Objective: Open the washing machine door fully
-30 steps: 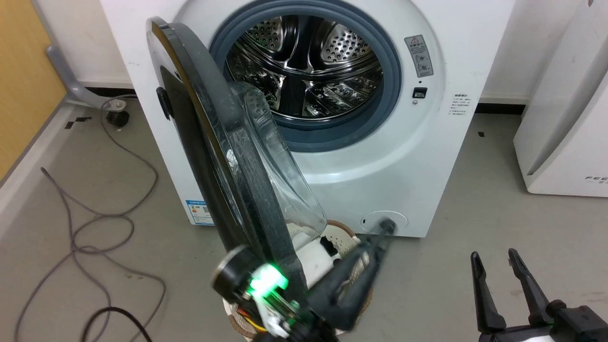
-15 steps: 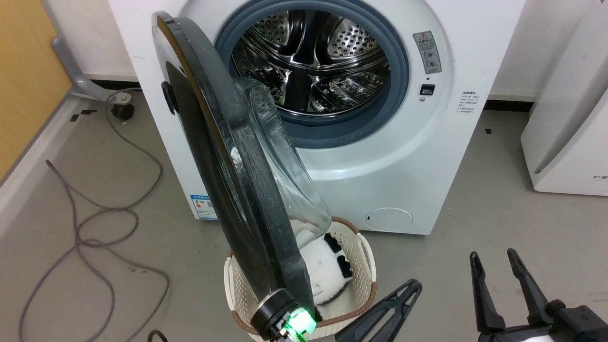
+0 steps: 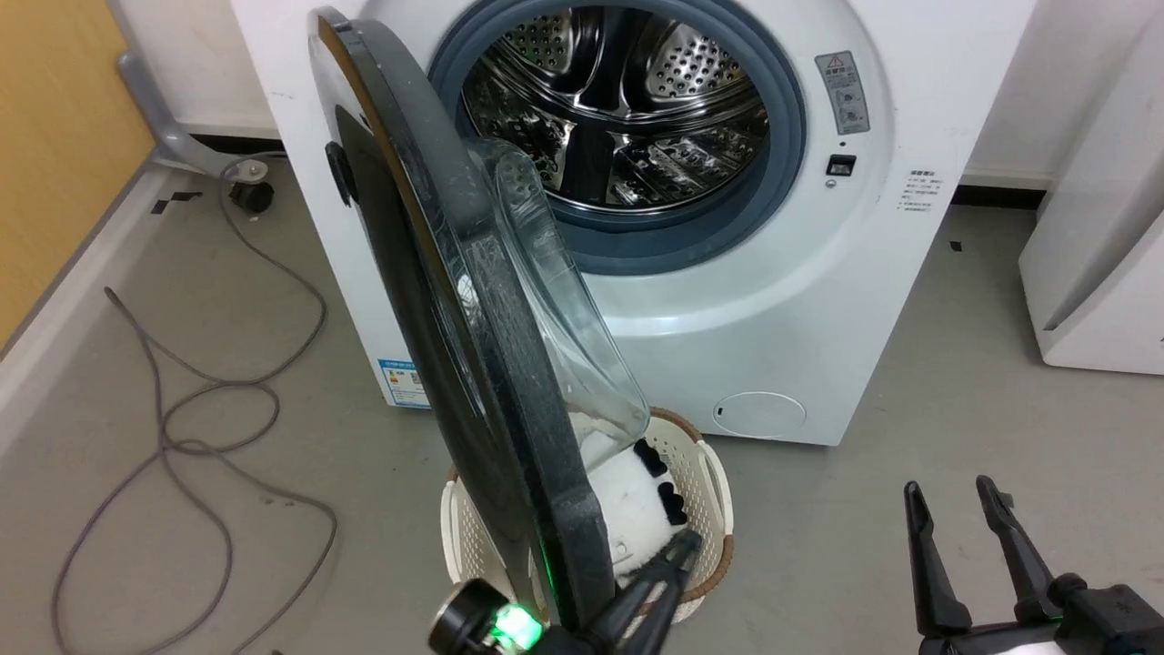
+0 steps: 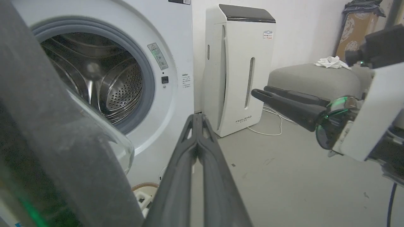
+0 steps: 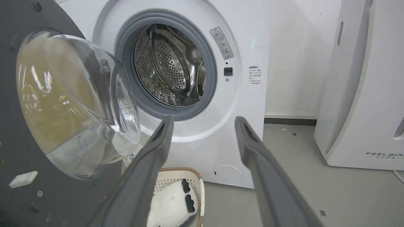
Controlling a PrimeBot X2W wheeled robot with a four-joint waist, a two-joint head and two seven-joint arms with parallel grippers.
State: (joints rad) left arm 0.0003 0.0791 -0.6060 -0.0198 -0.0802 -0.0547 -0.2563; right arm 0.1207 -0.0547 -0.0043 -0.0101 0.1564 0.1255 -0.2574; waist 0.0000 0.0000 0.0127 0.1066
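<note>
The washing machine [image 3: 773, 300] stands with its steel drum [image 3: 627, 100] exposed. Its glossy black door [image 3: 491, 364] is swung out on the left-side hinge, edge-on to the head view, with the clear glass bowl [image 3: 564, 309] facing the drum. My left gripper [image 3: 684, 543] is shut and empty, low beside the door's lower rim, over the basket. In the left wrist view its closed fingers [image 4: 197, 116] point past the door's rim [image 4: 56, 132]; whether they touch it is unclear. My right gripper [image 3: 949, 488] is open and empty at the lower right, well clear of the door [image 5: 19, 176].
A white basket [image 3: 714, 473] holding a white plush toy [image 3: 637, 505] sits on the floor under the door. Grey cables [image 3: 182, 409] loop at the left by a wooden panel [image 3: 55, 136]. A white FEELAIR appliance [image 3: 1100, 273] stands to the right.
The head camera has shifted, sliding the scene rightward. My left gripper has dropped from beside the machine's front to low by the door's bottom rim. The door's angle looks the same.
</note>
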